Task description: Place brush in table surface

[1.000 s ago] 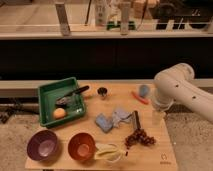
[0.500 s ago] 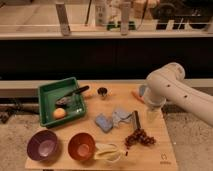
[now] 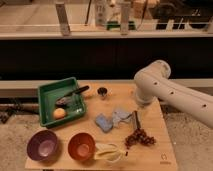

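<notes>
A white robot arm (image 3: 170, 92) bends down over the far right part of the light wooden surface (image 3: 156, 146). Its end effector (image 3: 142, 101) sits at the arm's lower tip, well above the wood, and whether it is open or closed cannot be told. It is well apart from the brush (image 3: 72, 95), which lies in the green tray (image 3: 41, 107) at the far left. The brush's greyish head is inside the tray and its black handle reaches out over the far right rim. A small orange ball (image 3: 59, 113) rests in the tray, nearer the camera. Just right of the tray stands a small dark cup (image 3: 102, 92). At centre lie two blue-grey pads (image 3: 111, 120), a short dark bar (image 3: 135, 120) and a dark cluster of grapes (image 3: 138, 136). Along the near edge sit a purple bowl (image 3: 43, 145), an orange bowl (image 3: 81, 146) and a pale yellow item (image 3: 109, 151).
</notes>
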Motion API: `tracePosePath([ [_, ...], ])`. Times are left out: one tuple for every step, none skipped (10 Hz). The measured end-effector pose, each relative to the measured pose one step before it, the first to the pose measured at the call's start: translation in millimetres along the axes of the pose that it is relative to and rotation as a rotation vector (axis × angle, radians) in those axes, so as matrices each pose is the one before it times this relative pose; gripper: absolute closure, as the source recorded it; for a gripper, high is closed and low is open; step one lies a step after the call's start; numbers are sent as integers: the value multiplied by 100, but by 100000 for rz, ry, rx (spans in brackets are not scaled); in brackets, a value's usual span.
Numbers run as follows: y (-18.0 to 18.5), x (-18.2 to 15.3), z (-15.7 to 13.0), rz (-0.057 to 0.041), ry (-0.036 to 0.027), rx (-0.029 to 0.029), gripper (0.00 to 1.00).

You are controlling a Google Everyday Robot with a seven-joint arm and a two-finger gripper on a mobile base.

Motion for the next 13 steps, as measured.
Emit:
tracePosePath([
  [-398, -1189, -21, -942, -592, 166, 20],
  [-482, -1186, 86, -1424, -308, 59, 20],
  [-191, -442, 33, -899, 49, -59, 20],
  [-222, -359, 43, -1095, -10, -83, 20],
  [-411, -719, 66, -1842, -298, 129, 20],
  [-216, -600, 108, -963, -332, 22, 20],
  [-251, -673, 221, -152, -715, 50, 20],
  [-373, -583, 141, -475, -547, 185, 20],
  [-371, -629, 176, -786, -440, 24, 20],
  [-327, -442, 147, -676, -322, 27, 20],
  [-260, -294, 122, -572, -318, -12, 20],
  [-549, -842, 392, -1351, -606, -21, 20],
  [-636, -838, 287, -977, -639, 159, 20],
])
